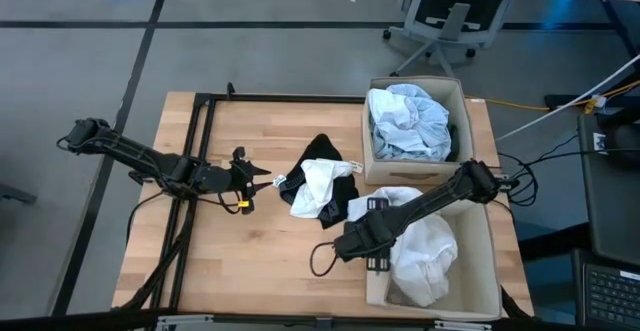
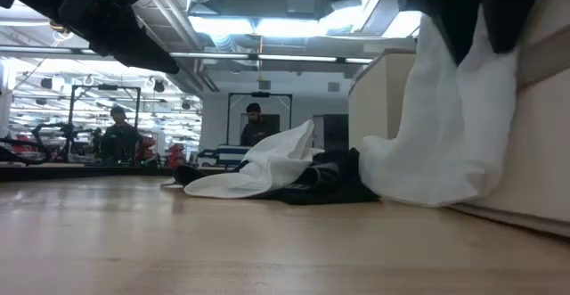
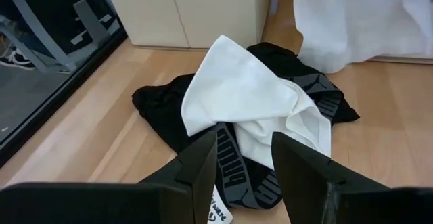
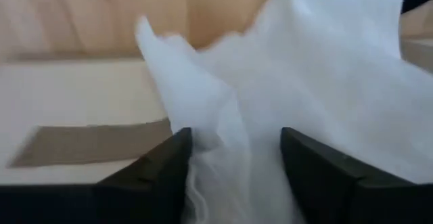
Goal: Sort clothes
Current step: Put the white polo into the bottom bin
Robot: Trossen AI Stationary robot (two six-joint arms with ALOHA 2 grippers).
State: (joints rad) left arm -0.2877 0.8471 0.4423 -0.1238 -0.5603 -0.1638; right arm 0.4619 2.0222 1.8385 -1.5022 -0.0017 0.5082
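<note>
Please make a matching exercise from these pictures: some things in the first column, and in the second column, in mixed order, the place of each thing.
Things:
1. pale blue clothes
2. white and black clothes
3. white garment
4. left gripper

Places:
A. on the bare wooden table, between the arms
B. in the far beige box
C. just beside the pile on the table, fingers apart
D. in the near beige box, under the right arm

Pairs: 1-B, 2-A, 3-D, 4-C

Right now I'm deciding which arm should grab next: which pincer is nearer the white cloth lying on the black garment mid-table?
Left. The left pincer sits just beside the white cloth; the right pincer is farther, at the beige fabric box.
</note>
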